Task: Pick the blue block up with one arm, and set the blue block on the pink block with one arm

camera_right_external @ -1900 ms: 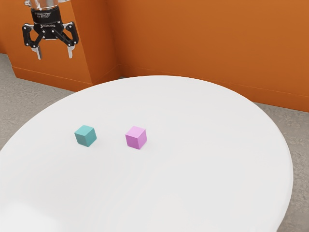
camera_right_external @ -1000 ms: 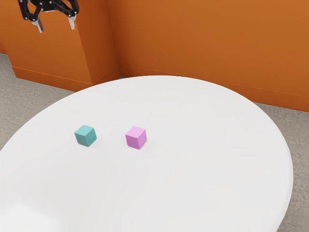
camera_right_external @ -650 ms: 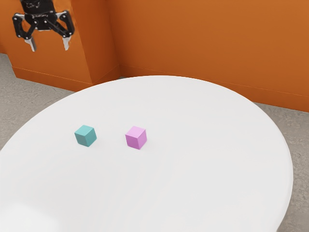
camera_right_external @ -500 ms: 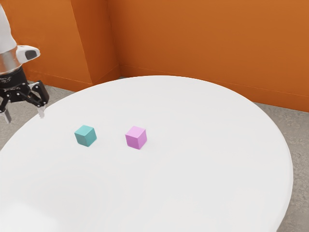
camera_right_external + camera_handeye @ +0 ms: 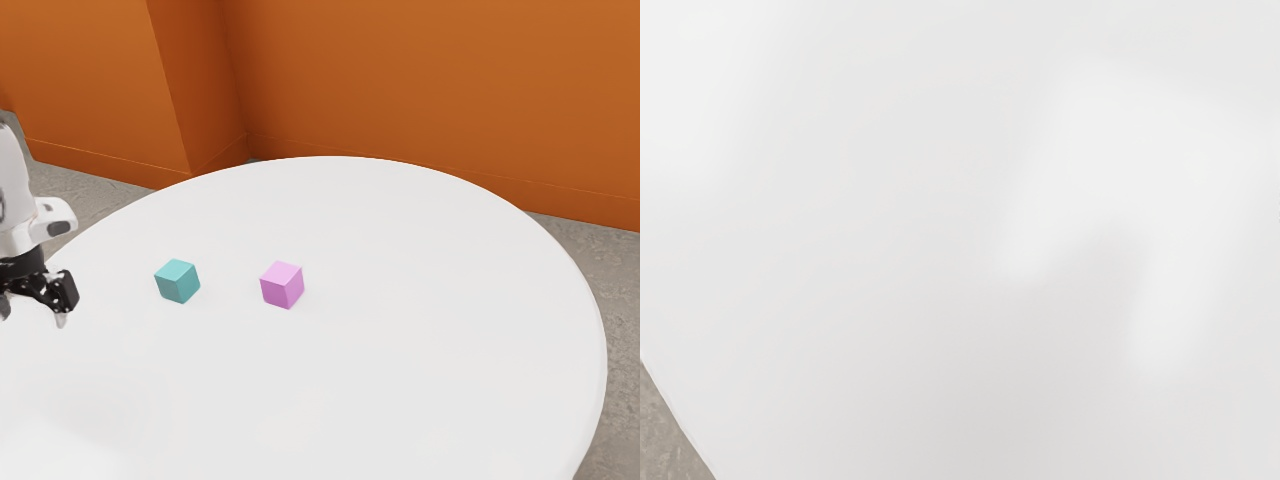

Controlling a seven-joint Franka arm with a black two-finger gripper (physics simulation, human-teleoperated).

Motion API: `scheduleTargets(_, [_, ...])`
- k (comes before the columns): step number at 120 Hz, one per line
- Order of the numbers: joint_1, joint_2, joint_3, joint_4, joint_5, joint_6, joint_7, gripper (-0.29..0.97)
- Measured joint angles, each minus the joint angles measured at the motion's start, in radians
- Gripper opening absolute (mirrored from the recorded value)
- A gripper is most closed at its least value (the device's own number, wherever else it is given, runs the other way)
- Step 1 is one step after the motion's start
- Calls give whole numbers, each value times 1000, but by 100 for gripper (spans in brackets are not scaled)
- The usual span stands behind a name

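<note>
Ext. view: round white table (image 5: 430, 330) w/ glossy top, taking up most of the scene; orange walls (image 5: 430, 80) behind it, w/ a boxed-out column (image 5: 190, 90) toward the exterior view's left; orange skirting (image 5: 560, 195) along the wall base; grey speckled floor (image 5: 90, 190) btwn table & walls, also past the table rim at the exterior view's right. Wrist view: white table (image 5: 890, 200) w/ faint soft shading; strip of grey floor (image 5: 658, 440) beyond its rim. Light even & diffuse.

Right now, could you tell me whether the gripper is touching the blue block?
Apart. The exterior view shows bare white table between the gripper and the blue block.
</note>
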Motion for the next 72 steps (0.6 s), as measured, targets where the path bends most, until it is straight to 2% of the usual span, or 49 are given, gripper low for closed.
scheduleTargets(14, [-2,104,26,27,10,164,149,68])
scheduleTargets(26, [-4,280,34,115,-38,277,261,68])
scheduleTargets(48, [-4,564,13,316,-224,376,407,68])
scheduleTargets(72, [12,871,9,642,-361,352,539,68])
